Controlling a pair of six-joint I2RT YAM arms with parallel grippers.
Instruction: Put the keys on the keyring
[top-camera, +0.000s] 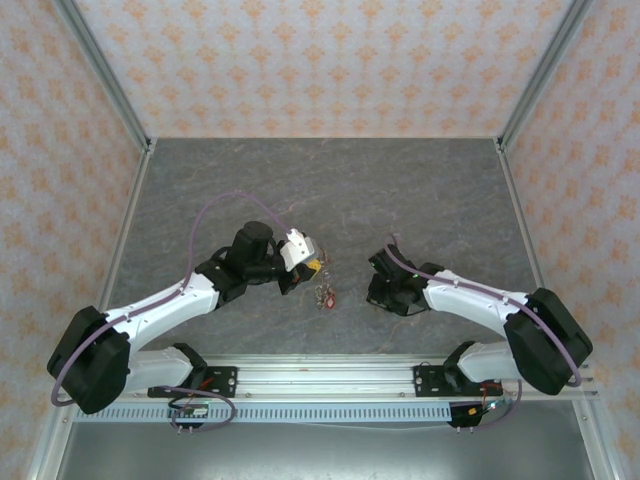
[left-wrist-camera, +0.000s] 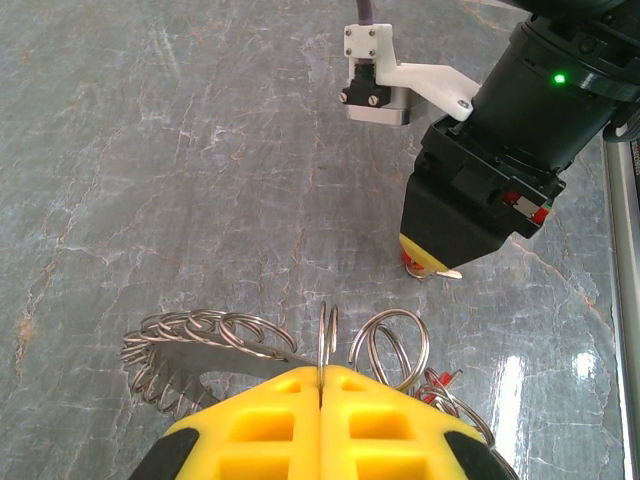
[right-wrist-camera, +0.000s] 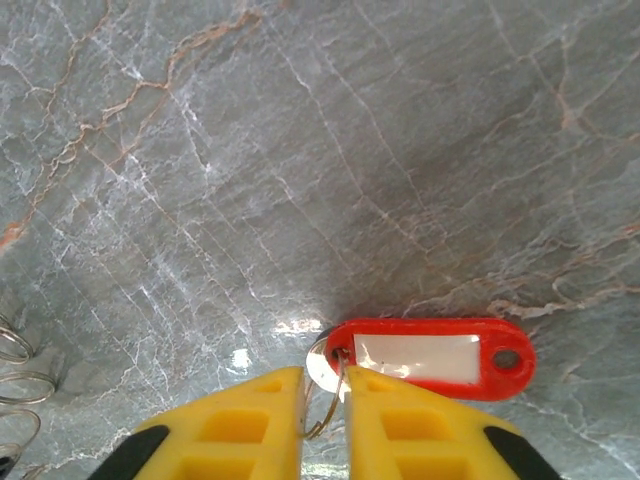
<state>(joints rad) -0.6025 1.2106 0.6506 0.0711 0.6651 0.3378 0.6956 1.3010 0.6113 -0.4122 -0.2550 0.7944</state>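
Right wrist view, nearest first: the right claw (right-wrist-camera: 325, 380) is drawn narrow, its yellow fingers (right-wrist-camera: 250, 420) straddling the small split ring (right-wrist-camera: 322, 365) at the end of the red tag (right-wrist-camera: 430, 358); whether the pads actually bite the wire cannot be told. The tag lies flat on the worktop (right-wrist-camera: 300, 150), its long axis running crosswise to the fingers and trailing off to the claw's right, ring end towards the gap. At the far left edge of that view show the outer loops of the keyring (right-wrist-camera: 15, 375), near but apart from the tag. Left wrist view: the left claw (left-wrist-camera: 322, 372) is fully closed on one upright loop of the keyring (left-wrist-camera: 190, 345), the remaining loops fanned to either side above the worktop. Beyond them the right claw (left-wrist-camera: 425, 262) stands tip-down, clear of the loops. Judgement: the tag lies on the right arm's side and must travel leftwards to the held loop, so the coming move turns on a secure hold of the small ring
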